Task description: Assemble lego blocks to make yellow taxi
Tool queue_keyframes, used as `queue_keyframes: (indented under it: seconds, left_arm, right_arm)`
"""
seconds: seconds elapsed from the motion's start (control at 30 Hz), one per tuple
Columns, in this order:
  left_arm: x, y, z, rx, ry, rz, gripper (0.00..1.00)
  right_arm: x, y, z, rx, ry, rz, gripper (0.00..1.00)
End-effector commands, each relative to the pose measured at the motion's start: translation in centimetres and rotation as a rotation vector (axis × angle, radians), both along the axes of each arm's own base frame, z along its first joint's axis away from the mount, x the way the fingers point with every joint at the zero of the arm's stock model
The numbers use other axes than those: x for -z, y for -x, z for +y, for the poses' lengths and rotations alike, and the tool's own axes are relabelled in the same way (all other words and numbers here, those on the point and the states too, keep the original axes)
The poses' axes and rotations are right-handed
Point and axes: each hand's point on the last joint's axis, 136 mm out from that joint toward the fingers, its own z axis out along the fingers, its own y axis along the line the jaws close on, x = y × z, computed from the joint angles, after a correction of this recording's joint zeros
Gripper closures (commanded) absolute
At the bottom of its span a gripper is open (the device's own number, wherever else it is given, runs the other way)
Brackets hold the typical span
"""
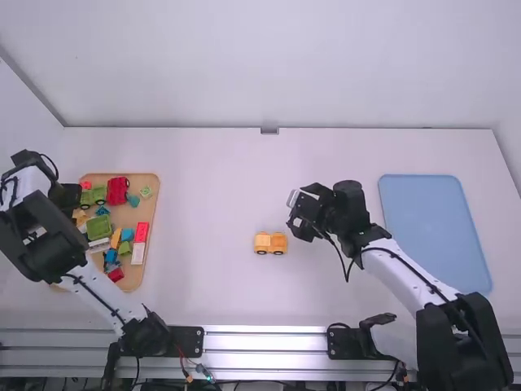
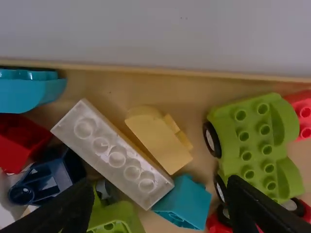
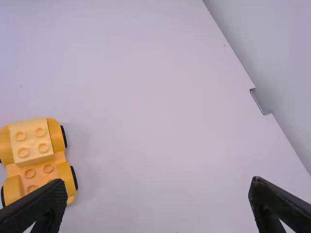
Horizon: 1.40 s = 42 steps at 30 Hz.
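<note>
Left claw [image 1: 67,196] spread, tray [image 1: 146,212] partly hidden; right claw [image 1: 299,222] spread, finger [image 3: 44,206] overlapping yellow car [image 3: 35,158].

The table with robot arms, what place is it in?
Probably a robot lab: a left arm and right arm stand at a white table with a wooden tray of toy blocks.

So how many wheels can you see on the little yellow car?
4: one side has a wheel beside the paler block and another wheel past it; opposite each, a sliver of one more shows.
</note>
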Motion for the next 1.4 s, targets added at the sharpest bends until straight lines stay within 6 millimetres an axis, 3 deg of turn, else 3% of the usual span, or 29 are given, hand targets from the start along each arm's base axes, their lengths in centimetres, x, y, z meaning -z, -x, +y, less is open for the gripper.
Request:
queue_keyframes:
  seconds: [0.0, 0.13, 0.43, 0.77, 1.07, 1.2, 1.37]
  left_arm:
    - [2.1, 0.9, -0.1, -0.037, 0.031, 0.047, 0.27]
    - [3.0, 0.8, 0.0, -0.055, 0.039, 0.049, 0.27]
    - [2.9, 0.6, 0.5, -0.104, 0.022, 0.031, 0.49]
    - [4.4, 1.3, 0.4, -0.159, 0.013, 0.033, 0.51]
    - [4.9, 1.2, 0.4, -0.175, 0.007, 0.020, 0.39]
    - [4.8, 1.3, 0.8, -0.180, -0.018, 0.026, 0.41]
    - [4.7, 0.8, 1.0, -0.175, -0.033, 0.018, 0.53]
  right_arm:
    - [-0.5, 0.1, -0.1, 0.004, -0.009, -0.007, 0.01]
    - [-0.3, 0.1, -0.2, 0.006, -0.007, -0.001, 0.01]
    - [-0.3, 0.1, -0.4, 0.013, -0.005, 0.004, 0.01]
    - [-0.3, 0.1, -0.3, 0.008, -0.007, 0.005, 0.01]
    - [-0.3, 0.3, -0.1, 0.001, -0.007, 0.005, 0.01]
    - [-0.3, 0.4, 0.1, -0.005, -0.006, 0.004, 0.01]
    - [-0.3, 0.3, 0.1, -0.003, -0.007, 0.004, 0.01]
